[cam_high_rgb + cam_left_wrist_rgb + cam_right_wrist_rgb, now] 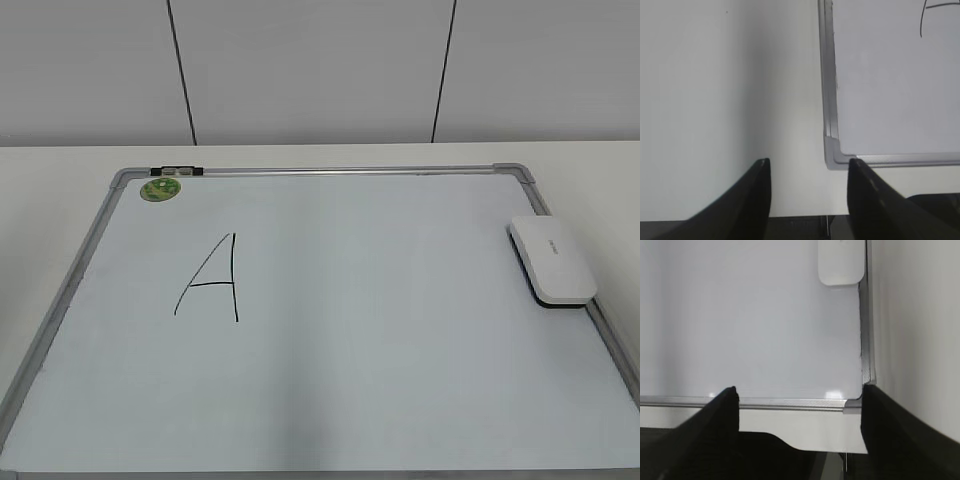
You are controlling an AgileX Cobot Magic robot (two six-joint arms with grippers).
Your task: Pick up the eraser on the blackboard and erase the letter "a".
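The whiteboard point(400, 380) lies flat on the table, pale and glossy with a silver frame. The white eraser point(552, 258) rests on its right edge; its near end shows at the top of the right wrist view point(841, 262). No small lowercase "a" is in view; only a large capital "A" point(212, 280) is drawn left of centre. My left gripper point(807, 162) is open and empty over the table by the board's near left corner point(832, 155). My right gripper point(800, 390) is open and empty over the board's near right corner point(860, 400). Neither gripper shows in the exterior view.
A round green magnet point(159, 188) sits at the board's far left corner, next to a small black and silver clip point(178, 171) on the top frame. White table point(715, 100) surrounds the board. A panelled wall stands behind.
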